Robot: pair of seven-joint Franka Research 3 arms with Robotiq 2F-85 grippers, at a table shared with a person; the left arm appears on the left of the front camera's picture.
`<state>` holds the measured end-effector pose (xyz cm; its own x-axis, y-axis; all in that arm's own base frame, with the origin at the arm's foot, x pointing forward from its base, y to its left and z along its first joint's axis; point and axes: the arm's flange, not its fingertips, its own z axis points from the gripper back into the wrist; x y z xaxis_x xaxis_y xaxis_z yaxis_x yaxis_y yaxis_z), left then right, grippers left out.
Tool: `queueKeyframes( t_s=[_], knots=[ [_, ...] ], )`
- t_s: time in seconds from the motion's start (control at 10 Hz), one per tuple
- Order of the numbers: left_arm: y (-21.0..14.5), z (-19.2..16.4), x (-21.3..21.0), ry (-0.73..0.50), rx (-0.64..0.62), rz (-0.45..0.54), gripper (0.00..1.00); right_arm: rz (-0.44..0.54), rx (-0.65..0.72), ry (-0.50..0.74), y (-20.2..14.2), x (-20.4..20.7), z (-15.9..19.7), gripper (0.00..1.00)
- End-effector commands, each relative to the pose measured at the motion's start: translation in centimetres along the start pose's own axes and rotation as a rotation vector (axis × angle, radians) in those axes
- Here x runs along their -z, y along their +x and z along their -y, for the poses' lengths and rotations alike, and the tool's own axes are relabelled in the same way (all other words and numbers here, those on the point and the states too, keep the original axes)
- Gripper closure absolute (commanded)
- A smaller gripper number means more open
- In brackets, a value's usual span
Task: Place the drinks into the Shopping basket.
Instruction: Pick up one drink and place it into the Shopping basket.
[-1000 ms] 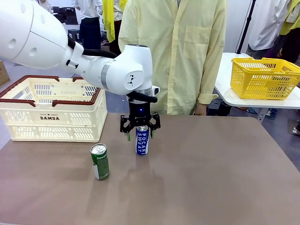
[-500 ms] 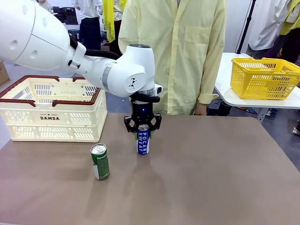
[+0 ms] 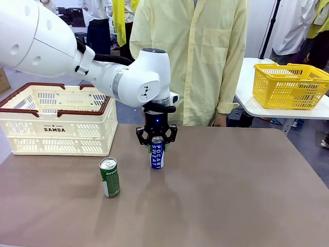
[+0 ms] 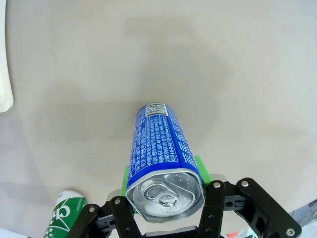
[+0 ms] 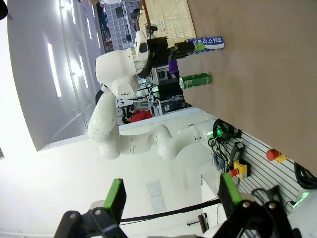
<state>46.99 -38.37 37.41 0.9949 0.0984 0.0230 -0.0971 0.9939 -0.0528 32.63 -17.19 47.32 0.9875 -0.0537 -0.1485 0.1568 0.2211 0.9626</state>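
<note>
Left gripper (image 3: 156, 148): points straight down, jaws drawn in narrow around the blue can (image 3: 157, 156); the left wrist view shows the green pads (image 4: 202, 168) pressed on opposite sides of it, just below the silver top.
Right gripper (image 5: 172, 193): jaws wide apart, nothing between the pads; held well clear of the bench.
Blue can: upright, white lettering facing the front camera, mid-bench. Whether its base touches the bench (image 3: 231, 195) or sits just above it, I cannot tell.
Green can (image 3: 109, 177): upright on the bench, free-standing, to the robot's left of the blue can and nearer the robot; the two are apart, not touching.
Shopping basket (image 3: 56, 128): cream crate, dark red-brown rim, "DAMDA" on the near wall; sits at the robot's left on the far part of the bench, apart from both cans. Neither can is inside.
Person (image 3: 195, 56): stands at the far edge, pale yellow coat, directly behind the left gripper.
Yellow basket (image 3: 290, 85): on a separate white table, far right.
</note>
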Motion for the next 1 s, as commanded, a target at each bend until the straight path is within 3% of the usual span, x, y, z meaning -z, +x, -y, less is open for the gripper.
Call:
queueKeyframes(
  t_s=[0.0,0.3,0.5,0.7,0.8,0.9],
  knots=[
    [-0.3,-1.3,-2.1,-0.02,0.01,0.049,1.0,-0.007,-0.001,-0.006,-0.3,-0.1,-0.2,0.0],
    [-0.4,-3.9,-11.3,-0.085,0.062,0.119,1.0,-0.007,-0.001,-0.006,-0.3,-0.1,-0.2,0.0],
    [1.3,-7.6,-20.3,-0.151,0.121,0.201,1.0,-0.007,-0.001,-0.006,-0.3,-0.1,-0.2,0.0],
    [6.3,-13.4,-26.9,-0.141,0.043,0.348,1.0,-0.007,-0.001,-0.006,-0.3,-0.1,-0.2,0.0],
    [9.5,-17.6,-28.9,-0.166,0.016,0.389,1.0,-0.007,-0.001,-0.006,-0.3,-0.1,-0.2,0.0],
    [11.8,-21.3,-29.5,-0.168,-0.095,0.427,1.0,-0.007,-0.001,-0.006,-0.3,-0.1,-0.2,0.0]
  ],
)
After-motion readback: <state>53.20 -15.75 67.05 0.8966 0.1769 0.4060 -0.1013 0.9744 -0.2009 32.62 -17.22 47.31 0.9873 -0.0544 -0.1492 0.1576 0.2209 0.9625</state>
